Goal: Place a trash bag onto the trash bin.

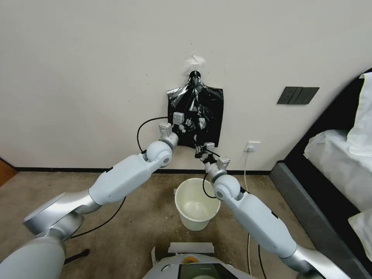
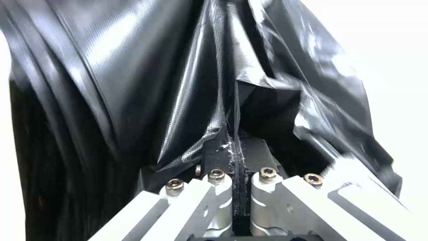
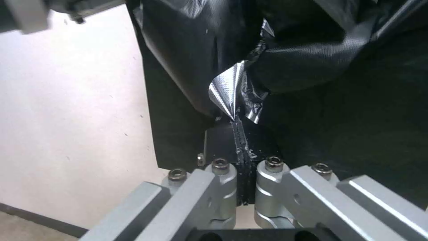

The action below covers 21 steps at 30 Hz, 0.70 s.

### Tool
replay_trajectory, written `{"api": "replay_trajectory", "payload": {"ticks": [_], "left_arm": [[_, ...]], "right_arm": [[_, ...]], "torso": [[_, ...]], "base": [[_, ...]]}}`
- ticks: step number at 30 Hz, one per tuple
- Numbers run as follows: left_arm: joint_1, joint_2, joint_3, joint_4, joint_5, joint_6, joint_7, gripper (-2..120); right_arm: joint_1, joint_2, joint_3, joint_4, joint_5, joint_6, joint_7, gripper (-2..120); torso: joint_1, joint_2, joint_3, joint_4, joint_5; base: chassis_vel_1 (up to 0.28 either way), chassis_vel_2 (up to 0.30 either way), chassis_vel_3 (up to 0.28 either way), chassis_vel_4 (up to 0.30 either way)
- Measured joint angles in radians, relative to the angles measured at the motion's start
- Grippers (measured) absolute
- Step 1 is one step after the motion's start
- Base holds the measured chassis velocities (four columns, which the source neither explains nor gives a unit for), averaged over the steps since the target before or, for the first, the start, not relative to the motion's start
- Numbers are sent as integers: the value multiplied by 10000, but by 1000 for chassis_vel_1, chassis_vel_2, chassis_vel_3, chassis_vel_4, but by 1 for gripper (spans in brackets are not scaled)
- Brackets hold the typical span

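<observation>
A bundle of black bags (image 1: 215,120) hangs on the wall from a pinched top. Its front layer is the crinkled, glossy trash bag (image 1: 195,106). My left gripper (image 1: 185,124) is at the bag's middle left, shut on a fold of the film (image 2: 200,100), with the pads (image 2: 223,144) pressed together. My right gripper (image 1: 201,149) is at the bag's lower edge, just opening at a shiny twisted corner of the plastic (image 3: 229,87). The cream-white trash bin (image 1: 195,223) stands upright on the floor directly below, with nothing in it.
A dark bed frame (image 1: 310,201) with white bedding lies close on the right. A wall socket (image 1: 253,146) with a white cable and a dark switch panel (image 1: 297,95) are on the wall. Carpet (image 1: 131,232) stretches left of the bin, and my base (image 1: 193,267) is just before it.
</observation>
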Motion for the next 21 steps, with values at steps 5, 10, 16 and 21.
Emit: {"api": "replay_trajectory", "payload": {"ticks": [5, 10, 16, 21], "left_arm": [[-79, -90, -42, 165, 1, -57, 15, 0], [-104, -189, -37, 270, 12, -84, 22, 0], [-103, -184, -6, 213, 17, -102, 17, 0], [-103, -161, 0, 196, 20, -117, 12, 0]], "right_arm": [[-851, -341, 675, 689, -441, 200, -1001, 30], [-1193, -604, 1252, 1030, -642, 559, -1296, 48], [-539, -738, 1265, 964, -1181, 582, -1051, 67], [690, -922, 707, 379, -1881, -302, -538, 86]], "torso": [[0, 1, 0, -2, 1], [0, 0, 0, -3, 2], [0, 1, 0, -1, -1], [0, 0, 0, 4, -2]], "base": [[0, 0, 0, 0], [0, 0, 0, 0], [0, 0, 0, 0], [0, 0, 0, 0]]}}
